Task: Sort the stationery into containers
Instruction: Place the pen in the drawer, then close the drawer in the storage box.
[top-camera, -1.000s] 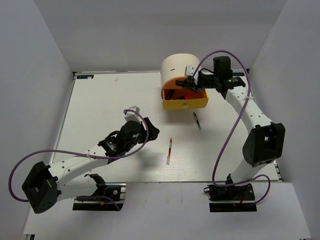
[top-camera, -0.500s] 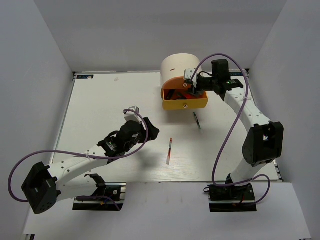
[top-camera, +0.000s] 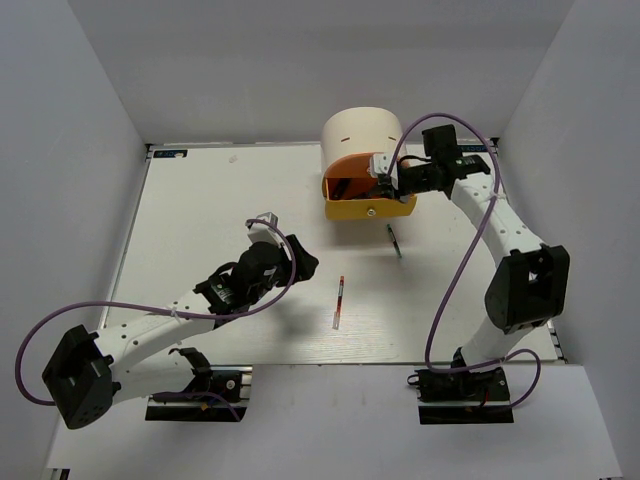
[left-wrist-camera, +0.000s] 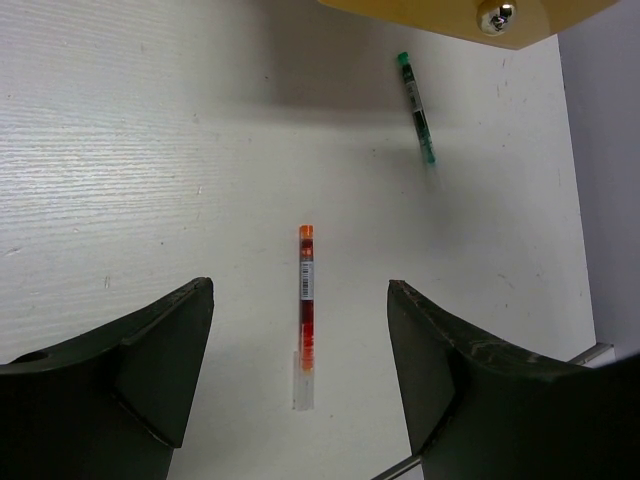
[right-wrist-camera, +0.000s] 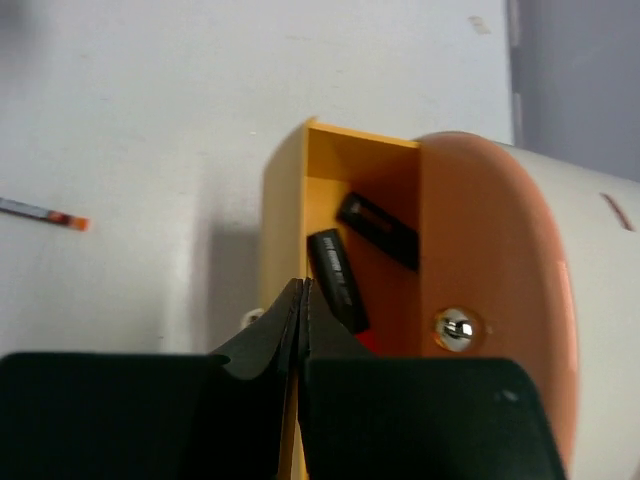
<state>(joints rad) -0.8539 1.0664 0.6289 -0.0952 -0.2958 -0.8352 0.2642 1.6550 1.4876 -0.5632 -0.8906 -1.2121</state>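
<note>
Quick update on the sorting run. Over the last second our right gripper (top-camera: 383, 178) dropped from above the pulled-out yellow plastic drawer (top-camera: 370, 208) of the cream cylindrical desk unit (top-camera: 360, 125) to sit low at the drawer's mouth. In the wrist view its fingers were clenched tight together, tips right at the drawer's front wall, and we couldn't see anything pinched between them. A couple of black-bodied highlighters (right-wrist-camera: 335, 270) were lying inside the drawer, so that batch looked delivered to us. The drawer itself didn't seem to have budged.

The left gripper (left-wrist-camera: 300, 288) hadn't moved at all. It hung over the white table (top-camera: 200, 220) with its jaws spread wide, and the thin red pen (left-wrist-camera: 304, 330) lay loose on the surface, framed between them in the wrist view. The thin dark pen with the green cap (left-wrist-camera: 415, 105) was also loose, just in front of the drawer face. So we figured two pens were left to sort.
</note>
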